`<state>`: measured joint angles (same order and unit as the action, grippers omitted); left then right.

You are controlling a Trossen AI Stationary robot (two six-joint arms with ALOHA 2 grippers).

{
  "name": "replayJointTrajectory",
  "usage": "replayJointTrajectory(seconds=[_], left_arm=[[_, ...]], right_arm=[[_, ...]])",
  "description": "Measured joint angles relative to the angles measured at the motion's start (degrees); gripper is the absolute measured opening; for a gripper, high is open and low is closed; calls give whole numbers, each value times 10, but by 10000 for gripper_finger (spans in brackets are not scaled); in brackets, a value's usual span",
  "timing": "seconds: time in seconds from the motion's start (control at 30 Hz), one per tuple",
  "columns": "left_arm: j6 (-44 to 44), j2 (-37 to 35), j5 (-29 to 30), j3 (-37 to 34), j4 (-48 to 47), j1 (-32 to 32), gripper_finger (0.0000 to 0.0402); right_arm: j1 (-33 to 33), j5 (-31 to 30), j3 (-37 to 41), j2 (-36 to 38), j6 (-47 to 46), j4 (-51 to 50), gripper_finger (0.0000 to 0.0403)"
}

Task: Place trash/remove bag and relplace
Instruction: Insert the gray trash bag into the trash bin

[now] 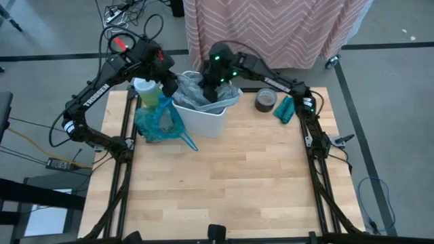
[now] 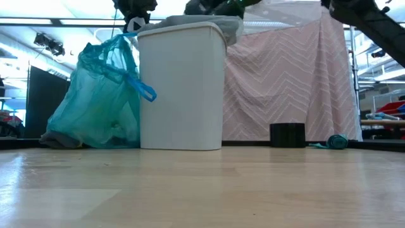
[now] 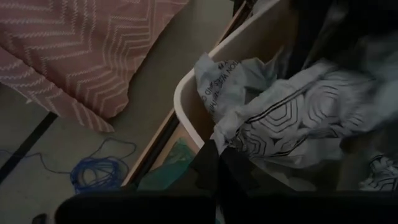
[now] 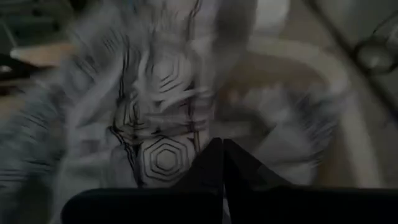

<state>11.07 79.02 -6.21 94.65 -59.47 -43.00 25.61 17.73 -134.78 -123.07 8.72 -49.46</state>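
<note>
The white bin point(image 1: 207, 118) stands on the table, lined with a pale grey, hexagon-printed bag point(image 1: 193, 91) that bunches over its rim. The full teal-green bag point(image 1: 157, 122) sits on its base left of the bin point(image 2: 180, 85), leaning on it in the low view point(image 2: 95, 107), its blue tie point(image 2: 142, 88) hanging down. Loose trash does not show. My left gripper point(image 1: 167, 83) is at the bin's left far rim and is shut. My right gripper point(image 1: 215, 85) reaches down into the bin's mouth and is shut. My left gripper point(image 3: 217, 152) pinches a fold of the grey bag point(image 3: 233, 134) just inside the bin's rim point(image 3: 186, 93), coming from the table's left side and slanting down. The bag lies crumpled and slack in the bin. My right gripper point(image 4: 222, 149) has its shut fingertips against the grey bag's printed plastic point(image 4: 168, 158) inside the bin, coming from above. Blur hides whether it holds one layer or several.
A dark tape roll point(image 1: 265, 100) and a small folded teal bag point(image 1: 285, 108) lie right of the bin. A pale round object point(image 1: 146, 87) sits above the teal bag. A pink zigzag cloth point(image 1: 271, 27) hangs beyond the far edge. The table's near half point(image 1: 224, 183) is bare wood.
</note>
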Motion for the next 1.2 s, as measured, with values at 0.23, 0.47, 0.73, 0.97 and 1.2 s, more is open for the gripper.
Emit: replayJointTrajectory(seconds=[0.23,0.47,0.73,0.97,1.2], left_arm=[[3,0,6,0,0,0,8],[3,0,5,0,0,0,8],[3,0,8,0,-2,0,8],[3,1,8,-1,-1,0,8],[3,1,8,-1,-2,0,8]], right_arm=[[12,-102,-2,53,22,38,0],[22,-77,-3,43,20,163,0],[5,-56,-3,5,5,175,0],[2,-59,-3,-29,-1,168,0],[-1,-57,-2,-35,-1,106,0]])
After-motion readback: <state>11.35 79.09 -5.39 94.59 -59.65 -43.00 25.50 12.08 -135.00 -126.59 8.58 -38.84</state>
